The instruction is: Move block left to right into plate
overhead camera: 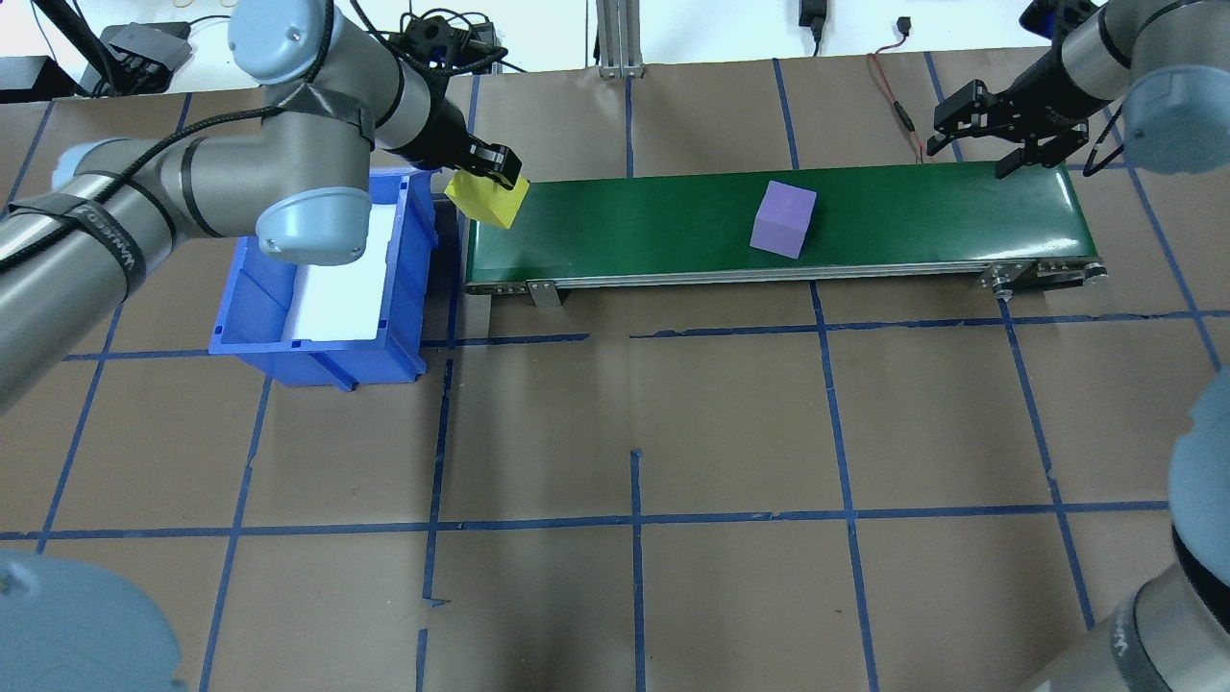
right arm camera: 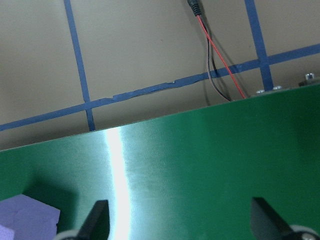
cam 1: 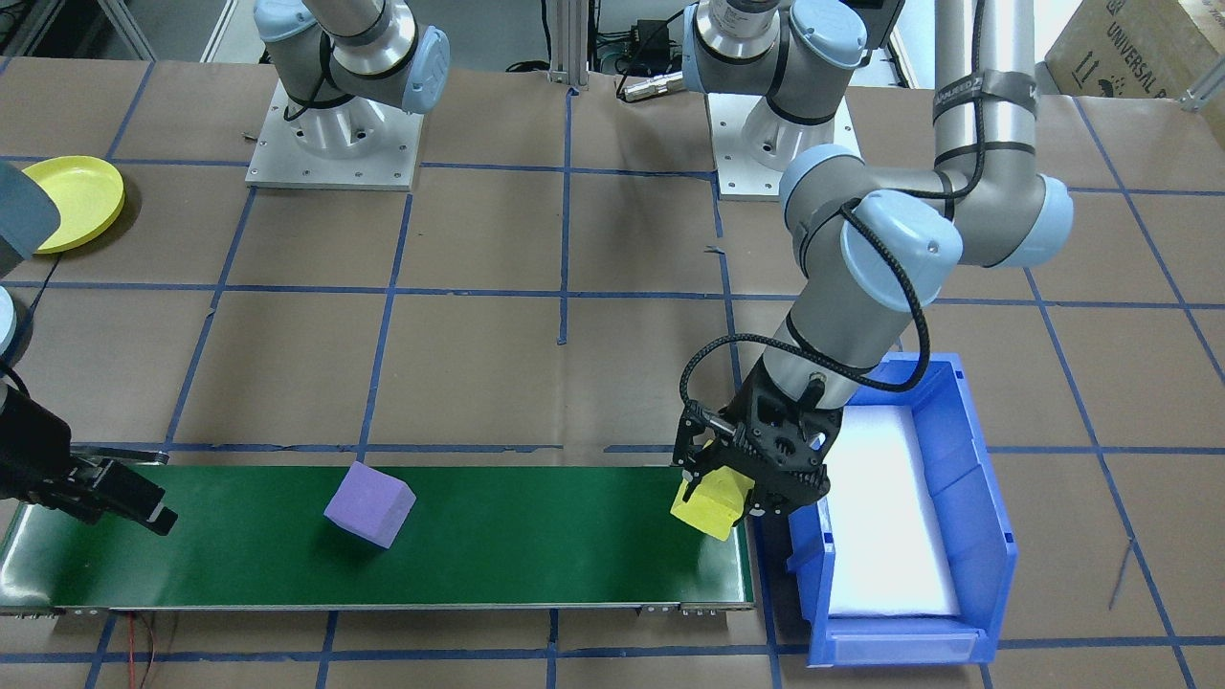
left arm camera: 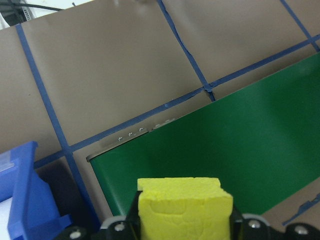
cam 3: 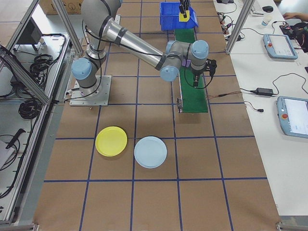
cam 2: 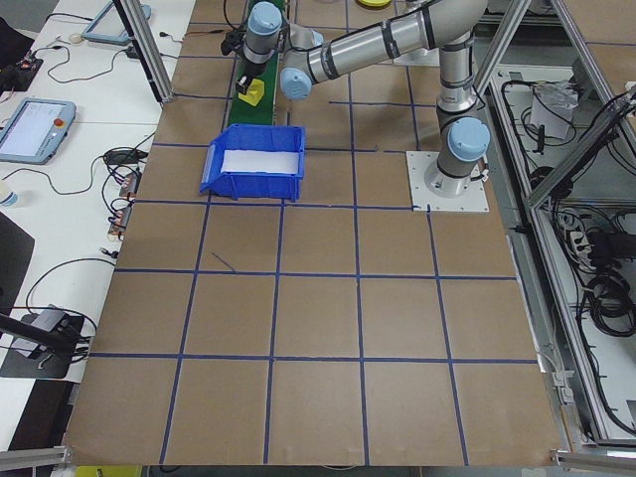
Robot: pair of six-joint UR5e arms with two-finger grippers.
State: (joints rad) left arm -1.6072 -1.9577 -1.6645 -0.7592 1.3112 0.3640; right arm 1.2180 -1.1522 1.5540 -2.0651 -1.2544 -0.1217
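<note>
Yellow block (cam 1: 711, 507): front view, clamped in the left gripper (cam 1: 737, 478) over the end of the green belt (cam 1: 536, 545) next to the blue bin (cam 1: 967, 498).
Purple block (cam 1: 369, 504): front view, lying on the belt between the two grippers, well apart from both.
Yellow plate (cam 1: 75, 202): front view, on the brown table (cam 1: 574, 383) at the far edge, well away from the belt.
Right gripper (cam 1: 115, 493): front view, over the other belt end; fingers hard to read here.
Overhead view: left gripper (overhead camera: 485, 168) grips the yellow block (overhead camera: 487, 198) at the belt edge beside the bin (overhead camera: 317, 288); right gripper (overhead camera: 999, 130) hangs spread over the far belt end, holding nothing; purple block (overhead camera: 783, 220) on the belt.
Right side view: yellow plate (cam 3: 111, 141) lies just beside a pale blue plate (cam 3: 150, 151), both on the table near the belt's end.
Left wrist view: yellow block (left arm camera: 185, 207) pinched between the fingers above the belt (left arm camera: 240, 150).
Right wrist view: fingers (right arm camera: 97, 220) wide apart over the belt, purple block (right arm camera: 27, 217) at the corner.
</note>
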